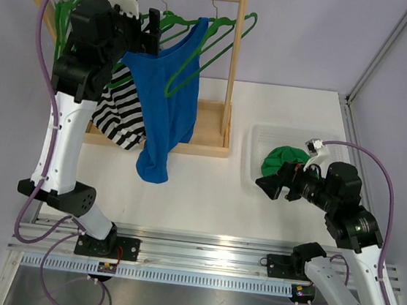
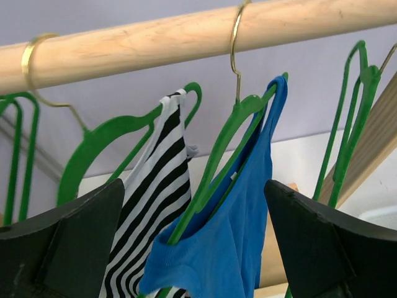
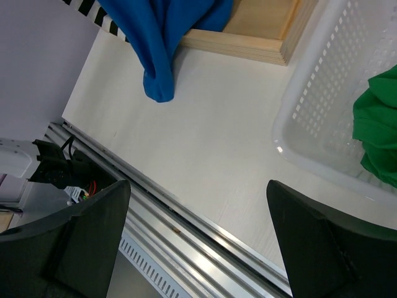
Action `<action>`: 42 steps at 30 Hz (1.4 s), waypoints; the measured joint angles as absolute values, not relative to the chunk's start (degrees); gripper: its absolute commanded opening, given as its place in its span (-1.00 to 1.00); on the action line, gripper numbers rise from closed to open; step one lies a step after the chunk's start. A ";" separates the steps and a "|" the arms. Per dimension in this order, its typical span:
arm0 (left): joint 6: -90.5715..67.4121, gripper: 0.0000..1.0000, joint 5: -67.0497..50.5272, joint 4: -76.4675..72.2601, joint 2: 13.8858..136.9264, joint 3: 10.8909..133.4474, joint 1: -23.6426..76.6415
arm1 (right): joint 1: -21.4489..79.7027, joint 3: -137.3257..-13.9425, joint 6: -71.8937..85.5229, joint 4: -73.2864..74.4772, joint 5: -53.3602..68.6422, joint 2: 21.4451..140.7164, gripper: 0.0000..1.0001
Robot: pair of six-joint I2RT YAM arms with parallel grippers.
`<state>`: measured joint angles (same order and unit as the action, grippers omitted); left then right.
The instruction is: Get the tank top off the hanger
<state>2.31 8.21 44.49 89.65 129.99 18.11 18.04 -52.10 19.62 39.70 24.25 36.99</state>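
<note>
The blue tank top [image 1: 167, 97] hangs on a green hanger [image 2: 218, 152] from the wooden rail [image 2: 142, 46] at the far left, beside a striped top [image 2: 155, 186]. The left gripper [image 2: 198, 248] is up at it, jaws spread either side — the right gripper [image 3: 198, 248], jaws spread and empty, hovers by the basket [image 3: 322, 93].

Overhead, two wrists; common tank top [image 1: 166, 104]
</note>
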 measured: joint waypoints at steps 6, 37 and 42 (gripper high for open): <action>2.81 0.89 -4.12 44.49 94.78 131.09 10.90 | 18.04 -50.39 19.70 39.81 26.61 33.65 0.96; -4.78 -1.00 -8.08 46.24 94.50 129.82 15.53 | 18.04 -49.01 19.73 39.70 28.49 33.78 0.94; -7.68 -1.00 -6.17 46.19 91.33 128.86 15.75 | 18.04 -48.99 19.73 39.70 28.60 33.78 0.94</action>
